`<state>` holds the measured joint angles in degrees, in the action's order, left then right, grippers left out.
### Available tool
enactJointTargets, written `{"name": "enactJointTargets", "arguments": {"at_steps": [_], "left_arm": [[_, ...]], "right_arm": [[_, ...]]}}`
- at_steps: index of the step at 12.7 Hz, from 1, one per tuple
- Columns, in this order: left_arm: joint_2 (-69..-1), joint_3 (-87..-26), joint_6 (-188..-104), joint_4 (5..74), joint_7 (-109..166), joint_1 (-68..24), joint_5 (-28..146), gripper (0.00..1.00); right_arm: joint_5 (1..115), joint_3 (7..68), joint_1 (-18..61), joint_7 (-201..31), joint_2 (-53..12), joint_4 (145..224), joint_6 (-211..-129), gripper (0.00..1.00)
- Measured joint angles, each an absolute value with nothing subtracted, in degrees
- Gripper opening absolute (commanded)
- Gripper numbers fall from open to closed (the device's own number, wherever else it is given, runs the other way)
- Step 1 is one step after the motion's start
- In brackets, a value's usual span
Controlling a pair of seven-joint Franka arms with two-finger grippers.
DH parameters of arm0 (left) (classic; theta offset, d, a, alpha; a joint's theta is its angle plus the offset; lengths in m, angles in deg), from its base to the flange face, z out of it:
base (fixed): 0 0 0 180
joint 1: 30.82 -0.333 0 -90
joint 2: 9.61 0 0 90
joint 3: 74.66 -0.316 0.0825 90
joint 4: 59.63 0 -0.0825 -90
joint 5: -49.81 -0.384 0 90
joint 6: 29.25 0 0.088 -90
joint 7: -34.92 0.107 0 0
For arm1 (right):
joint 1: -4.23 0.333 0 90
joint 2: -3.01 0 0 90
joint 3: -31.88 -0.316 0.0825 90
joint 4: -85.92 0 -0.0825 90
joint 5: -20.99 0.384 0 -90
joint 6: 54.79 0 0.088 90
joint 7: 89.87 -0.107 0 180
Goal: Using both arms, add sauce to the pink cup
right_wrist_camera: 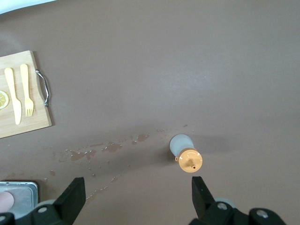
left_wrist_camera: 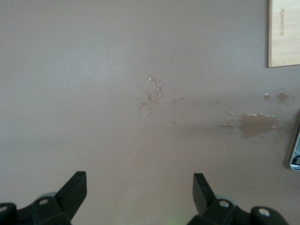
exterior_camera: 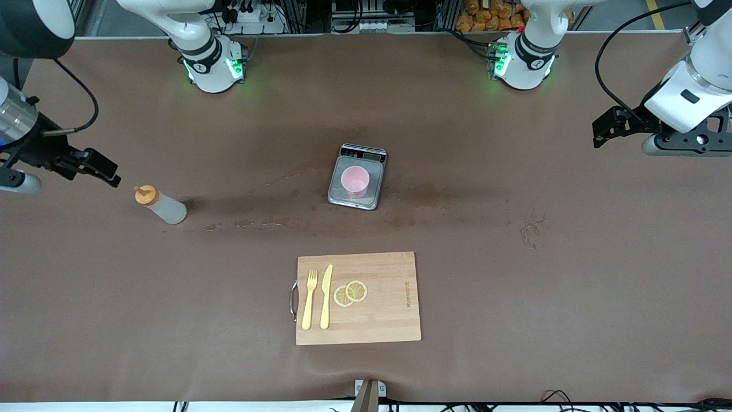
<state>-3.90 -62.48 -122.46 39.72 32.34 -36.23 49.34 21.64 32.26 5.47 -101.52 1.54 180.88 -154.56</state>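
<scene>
The sauce bottle (exterior_camera: 160, 206) stands on the brown table toward the right arm's end, whitish with an orange cap; the right wrist view shows the sauce bottle (right_wrist_camera: 186, 155) from above. The pink cup (exterior_camera: 355, 181) stands upright on a small scale (exterior_camera: 342, 197) at mid-table; a sliver of the pink cup (right_wrist_camera: 4, 201) shows in the right wrist view. My right gripper (exterior_camera: 94, 166) hangs open and empty in the air beside the bottle, apart from it; in its own view the right gripper (right_wrist_camera: 138, 185) is wide apart. My left gripper (exterior_camera: 600, 133) hangs open and empty over bare table at the left arm's end; the left gripper (left_wrist_camera: 139, 183) holds nothing.
A wooden cutting board (exterior_camera: 389, 320) lies nearer the front camera than the scale, with a yellow fork (exterior_camera: 309, 300), a yellow knife (exterior_camera: 326, 297) and two lemon slices (exterior_camera: 350, 293) on it. Wet patches (exterior_camera: 257, 222) mark the table between bottle and scale.
</scene>
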Motion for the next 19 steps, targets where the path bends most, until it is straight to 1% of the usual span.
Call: {"name": "enactJointTargets", "arguments": {"at_steps": [2,4,14,19], "left_arm": [[-3.7,-62.8,-122.3,38.2,32.5,-36.8,49.3,1.0],[-3.6,-62.9,-121.8,36.9,32.9,-37.8,49.3,1.0],[-3.7,-63.0,-121.5,36.6,32.8,-38.7,51.8,1.0],[-5.1,-63.0,-121.2,34.7,32.8,-39.0,51.8,1.0]], "right_arm": [[21.3,32.5,5.3,-101.5,-3.2,174.2,-151.2,1.0],[21.3,32.6,5.2,-101.4,-5.5,171.3,-150.1,1.0],[20.5,32.6,5.3,-99.3,-6.0,170.4,-149.6,1.0],[20.3,32.6,5.3,-99.3,-6.0,170.3,-149.6,1.0]]}}
